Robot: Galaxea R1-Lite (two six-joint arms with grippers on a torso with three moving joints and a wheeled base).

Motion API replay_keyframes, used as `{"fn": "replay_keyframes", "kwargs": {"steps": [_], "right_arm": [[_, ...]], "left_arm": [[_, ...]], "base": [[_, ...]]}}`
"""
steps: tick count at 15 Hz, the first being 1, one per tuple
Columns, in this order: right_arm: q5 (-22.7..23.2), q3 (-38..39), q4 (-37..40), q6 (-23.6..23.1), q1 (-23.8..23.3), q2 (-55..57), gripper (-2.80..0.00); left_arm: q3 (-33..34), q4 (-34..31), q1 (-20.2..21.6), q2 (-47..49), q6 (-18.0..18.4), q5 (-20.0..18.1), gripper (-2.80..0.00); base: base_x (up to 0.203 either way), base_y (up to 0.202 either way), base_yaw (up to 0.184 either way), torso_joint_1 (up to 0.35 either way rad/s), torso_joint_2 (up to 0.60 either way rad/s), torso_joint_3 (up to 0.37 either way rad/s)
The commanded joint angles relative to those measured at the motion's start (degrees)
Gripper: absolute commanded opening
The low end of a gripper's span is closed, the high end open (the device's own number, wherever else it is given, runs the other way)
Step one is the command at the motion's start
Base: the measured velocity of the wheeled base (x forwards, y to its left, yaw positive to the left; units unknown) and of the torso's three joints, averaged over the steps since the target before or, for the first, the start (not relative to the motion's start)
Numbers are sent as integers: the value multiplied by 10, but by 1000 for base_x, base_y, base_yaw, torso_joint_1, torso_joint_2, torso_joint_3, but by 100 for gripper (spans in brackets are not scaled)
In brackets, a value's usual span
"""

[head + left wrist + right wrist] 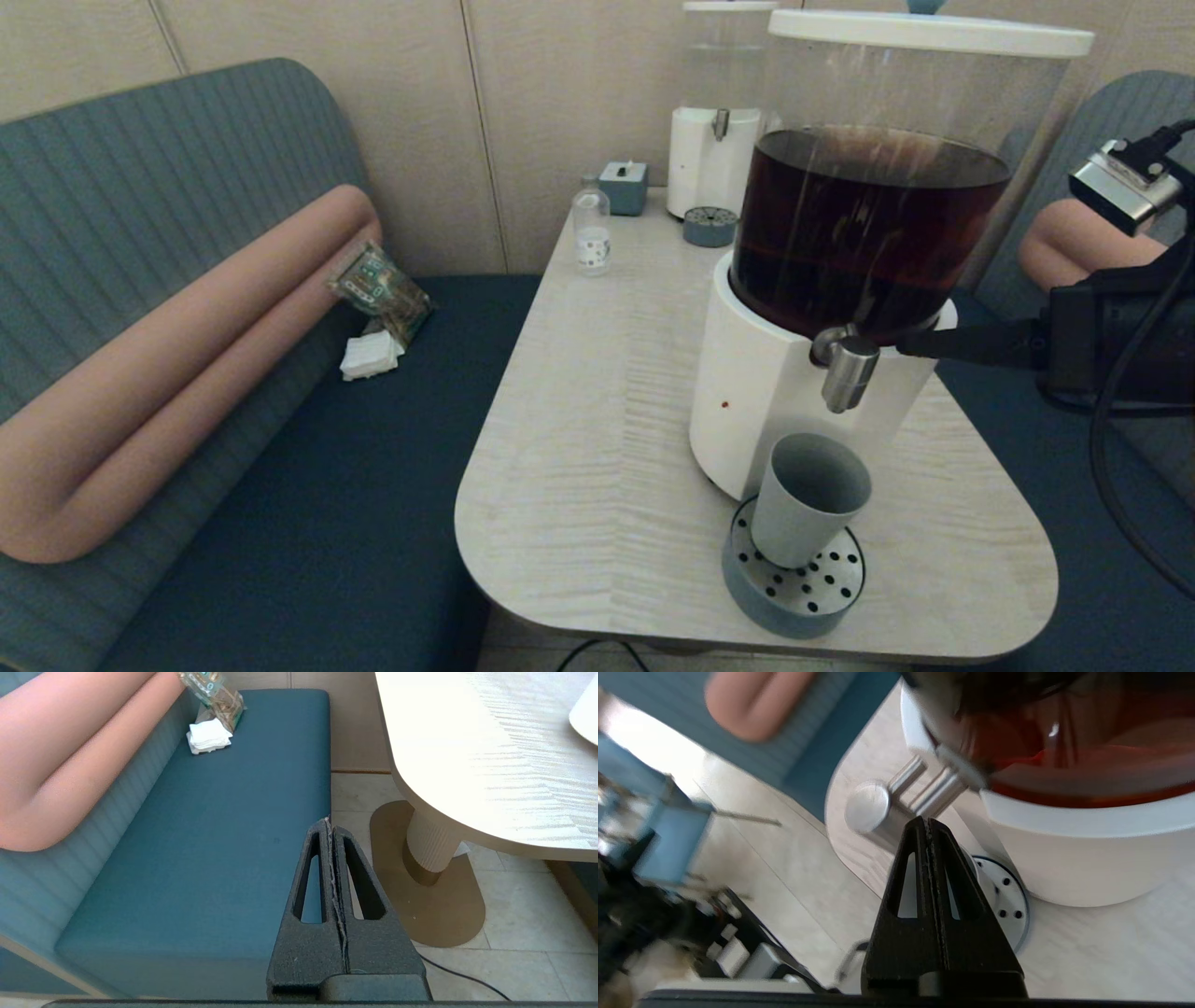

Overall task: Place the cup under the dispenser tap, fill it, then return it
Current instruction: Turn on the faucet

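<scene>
The grey-blue cup (808, 499) stands on a round perforated drip tray (834, 586), right below the steel dispenser tap (848, 371) of the white-based dispenser (752, 392) holding dark brown liquid. No stream runs from the tap. My right gripper (904, 347) reaches in from the right, shut with nothing in it, its tips just beside the tap; contact cannot be told. In the right wrist view the shut right gripper (927, 822) points at the tap (873, 811) and hides most of the cup. My left gripper (331, 822) hangs shut and empty over the bench edge.
At the table's far end stand a small clear bottle (591, 233), a grey-blue box (624, 187), a smaller dispenser (714, 140) and its tray (709, 227). A snack packet and napkins (378, 313) lie on the blue bench to the left. The table's rounded front edge (597, 616) is near the tray.
</scene>
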State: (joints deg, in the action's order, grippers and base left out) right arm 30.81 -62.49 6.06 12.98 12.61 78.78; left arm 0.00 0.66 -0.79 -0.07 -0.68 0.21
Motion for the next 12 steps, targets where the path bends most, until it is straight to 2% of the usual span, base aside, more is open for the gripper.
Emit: {"fn": "replay_keyframes", "kwargs": {"steps": [1, 4, 8, 12], "right_arm": [[1, 7, 1, -21, 6, 1, -280], [1, 20, -12, -64, 7, -6, -280], [-1, 66, -111, -65, 7, -4, -280], [-1, 70, -117, -67, 8, -1, -280]], "left_arm": [[1, 0, 0, 0, 0, 0, -280], [1, 0, 0, 0, 0, 0, -280], [0, 0, 0, 0, 0, 0, -280], [0, 0, 0, 0, 0, 0, -280]], "base": [[0, 0, 0, 0, 0, 0], [0, 0, 0, 0, 0, 0], [0, 0, 0, 0, 0, 0], [0, 0, 0, 0, 0, 0]]}}
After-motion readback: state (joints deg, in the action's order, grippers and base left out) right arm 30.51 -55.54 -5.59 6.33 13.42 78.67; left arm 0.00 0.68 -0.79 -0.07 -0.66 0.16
